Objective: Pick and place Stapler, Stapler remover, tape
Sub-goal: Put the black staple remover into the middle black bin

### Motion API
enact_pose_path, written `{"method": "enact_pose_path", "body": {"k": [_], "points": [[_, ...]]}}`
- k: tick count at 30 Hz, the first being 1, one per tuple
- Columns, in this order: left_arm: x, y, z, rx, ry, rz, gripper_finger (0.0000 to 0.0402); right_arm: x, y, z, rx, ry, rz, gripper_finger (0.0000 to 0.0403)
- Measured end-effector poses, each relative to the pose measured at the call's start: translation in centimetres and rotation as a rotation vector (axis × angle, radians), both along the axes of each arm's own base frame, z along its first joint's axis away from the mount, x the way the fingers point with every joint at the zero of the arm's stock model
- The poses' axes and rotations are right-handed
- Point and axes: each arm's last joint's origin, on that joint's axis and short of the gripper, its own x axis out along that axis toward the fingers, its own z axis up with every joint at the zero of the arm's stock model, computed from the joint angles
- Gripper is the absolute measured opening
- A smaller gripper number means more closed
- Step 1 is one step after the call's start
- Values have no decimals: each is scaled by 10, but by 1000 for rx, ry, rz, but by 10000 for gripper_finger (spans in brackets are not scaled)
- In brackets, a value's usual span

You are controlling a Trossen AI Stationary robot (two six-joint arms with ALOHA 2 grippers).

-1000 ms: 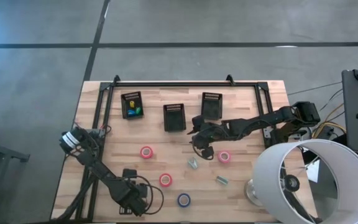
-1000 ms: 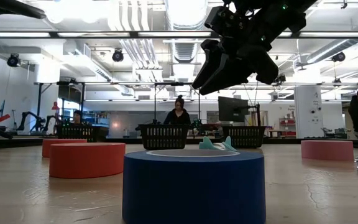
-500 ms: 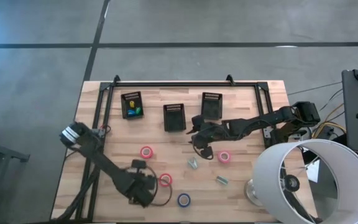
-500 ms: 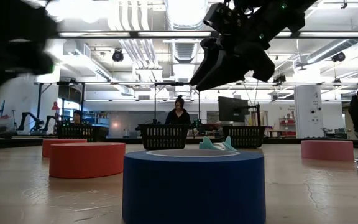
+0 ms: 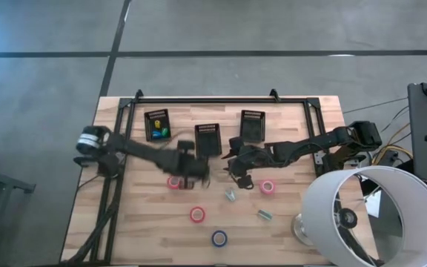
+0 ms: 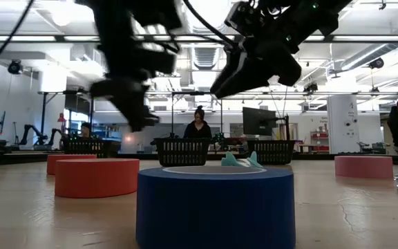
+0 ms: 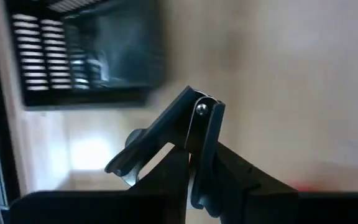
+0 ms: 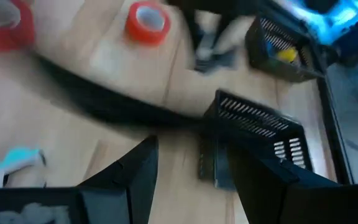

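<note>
The tape lay flat on the table (image 5: 124, 222) as four rolls. There was a pink roll (image 5: 171, 182), a red roll (image 5: 197, 214), a blue roll (image 5: 219, 238) and a second pink roll (image 5: 267, 186), all well apart from one another. You could judge each to be light, stiff and smooth-walled, and likely to skid if nudged. It was best pinched across the outer wall from above, or with one finger through the pale core. The left gripper (image 7: 194, 115) hung just beside the first pink roll, its fingers closed on a staple remover. The right gripper (image 8: 188, 149) hovered near the middle basket (image 5: 207, 139), fingers half open and empty.
</note>
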Motion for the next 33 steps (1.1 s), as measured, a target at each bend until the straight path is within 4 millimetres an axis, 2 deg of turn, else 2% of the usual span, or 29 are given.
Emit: {"method": "enact_pose_path", "body": {"k": [3, 7, 14, 19, 22, 27, 33], "points": [[9, 32, 1, 10, -38, 18, 65, -8, -1, 3, -14, 81, -35, 187], [18, 65, 4, 35, -96, 9, 67, -20, -3, 12, 70, 180, -147, 187], [23, 100, 5, -51, -214, 25, 57, -33, -3, 12, 201, 259, -305, 187], [20, 114, -1, -53, -238, 70, 64, -34, -3, 7, 208, 270, -313, 187], [19, 118, -5, -57, -267, 97, 70, -35, -2, 5, 280, 279, -337, 187], [19, 120, -13, -40, -305, 83, 73, -35, 4, 4, 405, 304, -302, 187], [20, 121, -16, -27, -335, 70, 94, -39, 10, -4, 492, 317, -371, 187]]}}
